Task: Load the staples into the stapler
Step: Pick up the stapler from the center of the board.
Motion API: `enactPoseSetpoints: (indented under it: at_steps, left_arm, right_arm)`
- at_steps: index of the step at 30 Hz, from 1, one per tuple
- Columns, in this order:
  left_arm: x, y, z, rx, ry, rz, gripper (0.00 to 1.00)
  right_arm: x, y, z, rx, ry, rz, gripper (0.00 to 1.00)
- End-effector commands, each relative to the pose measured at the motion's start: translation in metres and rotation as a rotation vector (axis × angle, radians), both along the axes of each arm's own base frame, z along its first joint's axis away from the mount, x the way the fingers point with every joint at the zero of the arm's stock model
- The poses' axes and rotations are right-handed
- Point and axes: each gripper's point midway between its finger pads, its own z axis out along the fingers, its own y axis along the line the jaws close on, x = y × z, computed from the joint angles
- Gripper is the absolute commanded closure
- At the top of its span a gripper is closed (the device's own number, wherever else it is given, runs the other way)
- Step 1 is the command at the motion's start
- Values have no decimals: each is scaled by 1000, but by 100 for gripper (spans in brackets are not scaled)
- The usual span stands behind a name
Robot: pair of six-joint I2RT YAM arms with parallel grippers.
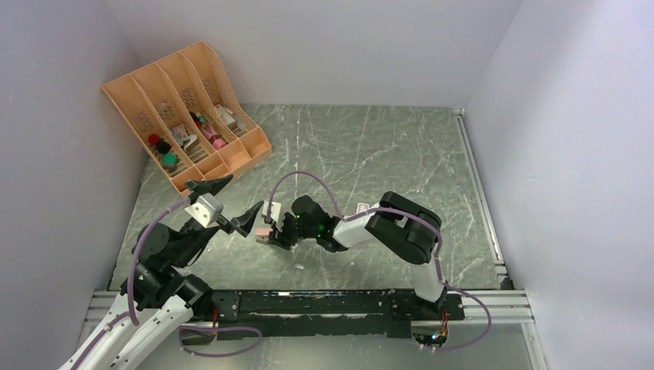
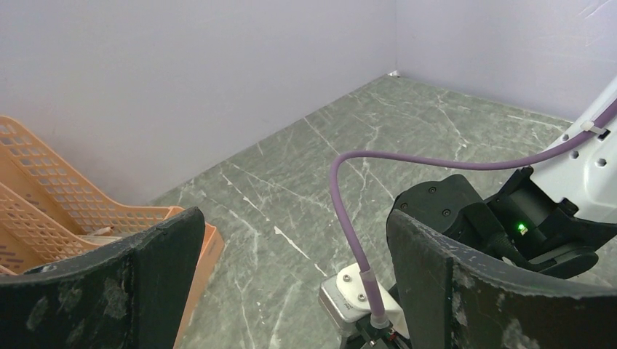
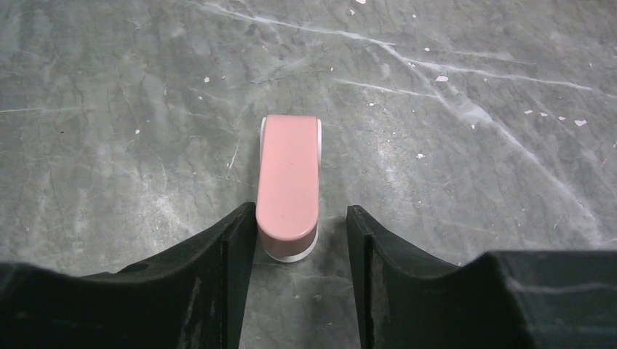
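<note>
The pink plastic stapler with rounded nose and white base [image 3: 289,185] is lying flat on the dark green-grey marbled worktop [image 3: 473,182], left of centre and nearer the near edge than the far one. Its long axis is running straight away from the right gripper [image 3: 300,218], in line with the hand, with the rounded end sitting between the black fingers [image 3: 233,247]. Those fingers are straddling it half-spread: one is touching its side and the other is showing a gap, so nothing is clamped yet. The left gripper [image 2: 295,240] is hovering just beside, spread wide and empty; the right is plainly the nearer. A small red-and-white box [image 1: 361,208], likely the staples' own, is lying by the right forearm; the strips themselves are too small to find. A peach slotted file rack [image 1: 185,100] is standing in the far left corner, with pale lilac walls [image 2: 218,73] closing the worktop in
</note>
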Motion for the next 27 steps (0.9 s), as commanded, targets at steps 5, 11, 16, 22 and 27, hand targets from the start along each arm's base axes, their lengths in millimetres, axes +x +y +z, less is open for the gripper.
enactPoseSetpoints:
  at_steps: [5,11,16,22,27]
  left_arm:
    - [-3,5,21,-32,-50,13,1]
    - [0,1,17,-33,-38,1,1]
    - [0,-13,13,-18,-30,-60,1]
    - [-3,-36,4,74,-28,-178,1]
    - [-19,-58,6,179,-79,-345,1]
  right_arm:
    - [-12,-25,-41,-125,47,2,62]
    - [-9,-26,-11,-49,6,-13,71]
    - [-13,-33,37,56,-14,11,73]
    - [-14,-56,101,150,-81,-21,75]
    - [-22,-88,151,200,-152,-51,76]
